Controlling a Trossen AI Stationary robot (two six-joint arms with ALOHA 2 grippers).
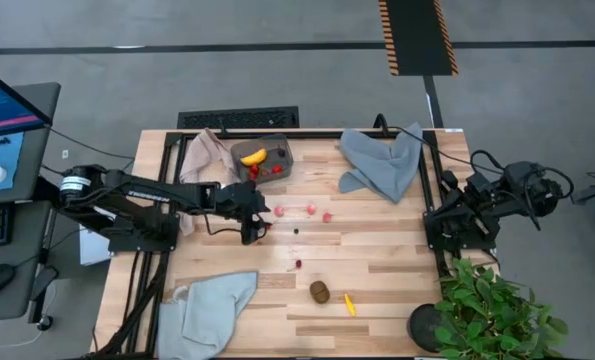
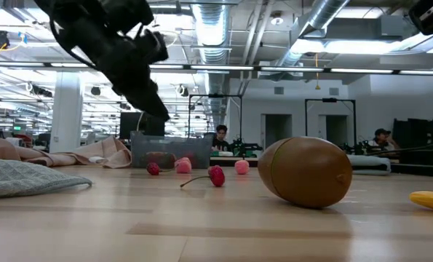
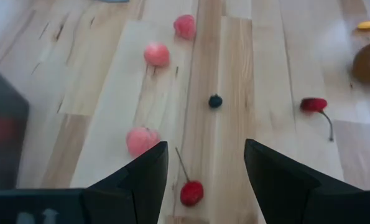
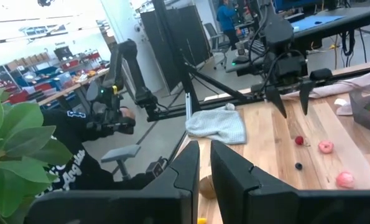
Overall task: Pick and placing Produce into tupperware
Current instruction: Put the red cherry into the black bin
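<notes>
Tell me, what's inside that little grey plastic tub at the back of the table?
The tub holds a yellow banana and a couple of red strawberries. Anything lying beneath them cannot be seen from above.

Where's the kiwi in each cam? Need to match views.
High: kiwi, lower centre of the table.
Low: large, right of centre.
Left wrist: cut off by the picture's right edge.
Right wrist: bottom centre, only a brown sliver.
Landmark: yellow piece beside it in every view.
</notes>
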